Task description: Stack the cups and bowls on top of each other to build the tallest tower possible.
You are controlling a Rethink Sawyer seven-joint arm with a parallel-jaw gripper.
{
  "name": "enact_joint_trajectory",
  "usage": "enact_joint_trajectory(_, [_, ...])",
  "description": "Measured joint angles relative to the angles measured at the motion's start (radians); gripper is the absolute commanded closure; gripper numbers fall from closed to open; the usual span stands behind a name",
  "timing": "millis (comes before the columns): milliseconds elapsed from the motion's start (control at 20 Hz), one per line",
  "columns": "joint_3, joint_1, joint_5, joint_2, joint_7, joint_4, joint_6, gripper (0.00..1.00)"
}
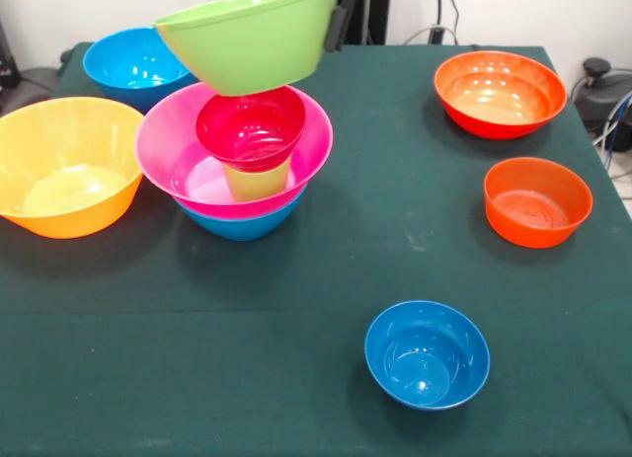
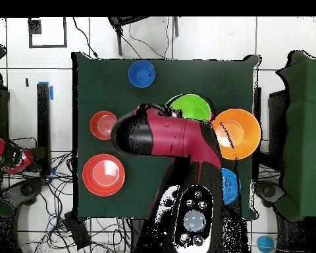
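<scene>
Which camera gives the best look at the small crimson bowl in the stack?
The front view. There the small crimson bowl shows plainly, sitting on the yellow cup inside the large pink bowl, under the tilted green bowl. In the overhead view the robot arm covers it; only the green bowl shows.

Glossy smooth plastic bowls point(image 1: 499, 94) (all colours alike) sit on matt green cloth point(image 1: 296, 319)

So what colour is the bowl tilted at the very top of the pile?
Lime green, clearest in the front view.
</scene>
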Motion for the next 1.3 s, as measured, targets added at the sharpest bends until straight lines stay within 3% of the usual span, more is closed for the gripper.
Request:
enact_joint_trajectory(600, [0.033, -0.054, 0.012, 0.058, 0.000, 0.021, 0.000, 1.00])
enact_joint_trajectory(950, [0.036, -0.045, 0.019, 0.115, 0.000, 0.035, -0.001, 1.00])
enact_joint_trajectory(1300, [0.013, -0.018, 0.019, 0.118, 0.000, 0.034, -0.011, 1.00])
